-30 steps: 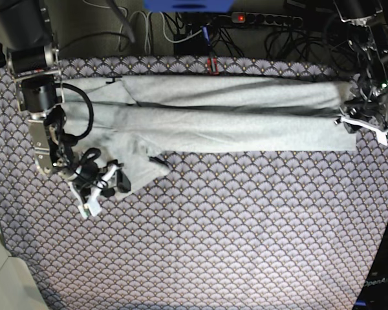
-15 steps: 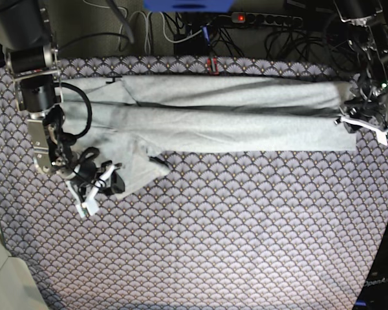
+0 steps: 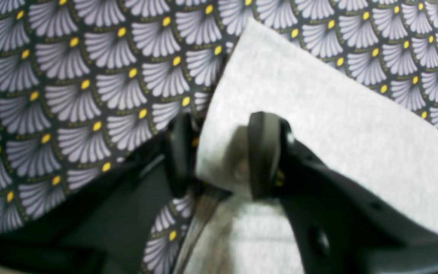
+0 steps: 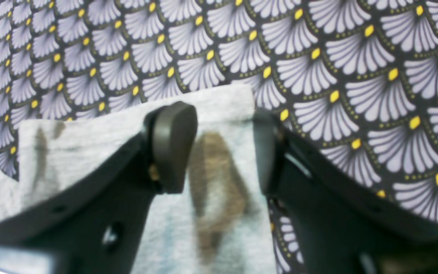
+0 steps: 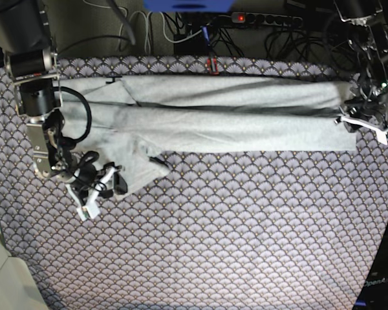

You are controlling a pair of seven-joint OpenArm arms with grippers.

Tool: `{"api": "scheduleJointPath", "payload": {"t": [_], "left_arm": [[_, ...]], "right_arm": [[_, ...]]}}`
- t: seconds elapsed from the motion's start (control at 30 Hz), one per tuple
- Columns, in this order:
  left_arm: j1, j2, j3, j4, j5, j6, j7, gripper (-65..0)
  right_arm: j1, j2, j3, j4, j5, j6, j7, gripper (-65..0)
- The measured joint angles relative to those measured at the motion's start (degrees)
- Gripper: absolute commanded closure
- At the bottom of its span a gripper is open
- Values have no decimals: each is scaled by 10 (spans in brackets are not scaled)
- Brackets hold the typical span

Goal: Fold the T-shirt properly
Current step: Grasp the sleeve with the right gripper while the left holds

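The T-shirt [image 5: 246,132] lies across the far part of the tabletop [image 5: 246,239] as a long, narrow strip, from the left arm's end to the right arm's end. At the right arm's end, a sleeve-like flap [image 5: 139,171] projects toward the near side.

Progress: the body appears gathered or folded lengthwise into a band, with a dark gap between its layers toward the left arm. The work is judged partly complete. Remaining: the flap is to be turned in, and the long strip is presumably to be folded shorter and squared.

Right gripper [image 4: 222,148]: fingers spread, one on each side of the flap's edge region, with fabric visible between them. No firm pinch is visible. The next step probably requires closing on this edge and lifting it inward.

Left gripper [image 3: 222,152]: fingers parted around the corner at the opposite end of the strip. Whether they bear on the fabric cannot be determined.

Surroundings: a patterned tablecloth [image 5: 278,271] covers the tabletop. Loose cables [image 5: 126,19] lie beyond its far edge, away from the garment. Both arms stand over the strip ends and may obstruct end folds. Closing too low may catch the tablecloth along with the fabric.
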Motion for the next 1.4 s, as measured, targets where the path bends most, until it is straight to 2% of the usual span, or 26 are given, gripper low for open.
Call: {"api": "scheduleJointPath", "payload": {"t": [0.23,0.47,0.67,0.77,0.93,1.07,1.13,1.4], "left_arm": [[0,0,0,0,0,0,0,-246],[0,0,0,-1,0,0,0,-246],[0,5,0,-2,0,0,0,-246],[1,8,0,-2,0,-1,2,-246],[1,8,0,-2,0,-2,2,-246],[1,8,0,-1,0,-1,2,-246],[2,8,0,1,0,-1,2,-246],[12,7,-4,49,0,-2,2,-246]], "right_arm": [[0,0,0,0,0,0,1,-307],[-15,7,0,-5,2,0,44,-307],[-24,-7,9,-8,-58,-2,76,-301],[-27,-10,9,-7,-59,-3,77,-244],[-31,-10,9,-7,-58,-4,77,0],[-31,-9,9,-5,-58,-4,77,0],[-37,-8,9,17,-63,-4,59,0],[-153,19,18,222,-89,-3,-6,0]]}}
